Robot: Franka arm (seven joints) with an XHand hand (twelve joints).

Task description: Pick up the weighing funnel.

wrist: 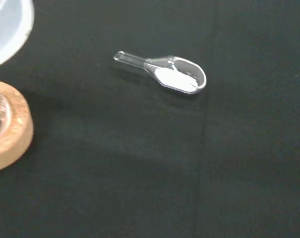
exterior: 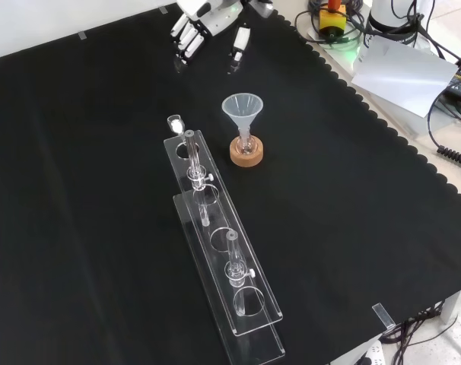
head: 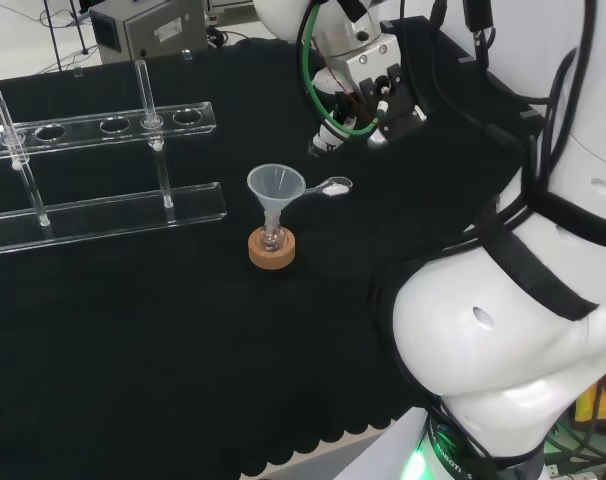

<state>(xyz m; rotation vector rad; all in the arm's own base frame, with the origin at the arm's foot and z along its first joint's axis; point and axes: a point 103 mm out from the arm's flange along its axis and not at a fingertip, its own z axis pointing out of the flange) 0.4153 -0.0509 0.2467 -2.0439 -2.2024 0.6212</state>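
Observation:
The weighing funnel (wrist: 175, 77) is a small clear scoop with a short stem, lying on the black cloth with white powder in its bowl. In the head view the weighing funnel (head: 335, 186) lies just right of the big funnel (head: 276, 186). The front view has the weighing funnel (exterior: 175, 122) left of the big funnel (exterior: 243, 111), by the rack's far end. My hand (exterior: 208, 21) hovers above and beyond it at the top of the front view, fingers (exterior: 185, 41) straight and apart from the thumb, holding nothing. The head view places the hand (head: 375, 95) up and right of the scoop.
The big funnel stands in a small flask on a cork ring (head: 271, 249), close to the scoop. A clear test tube rack (exterior: 224, 258) with glass tubes stretches toward the front view's bottom. The cork ring (wrist: 9, 130) and funnel rim (wrist: 9, 27) appear in the wrist view.

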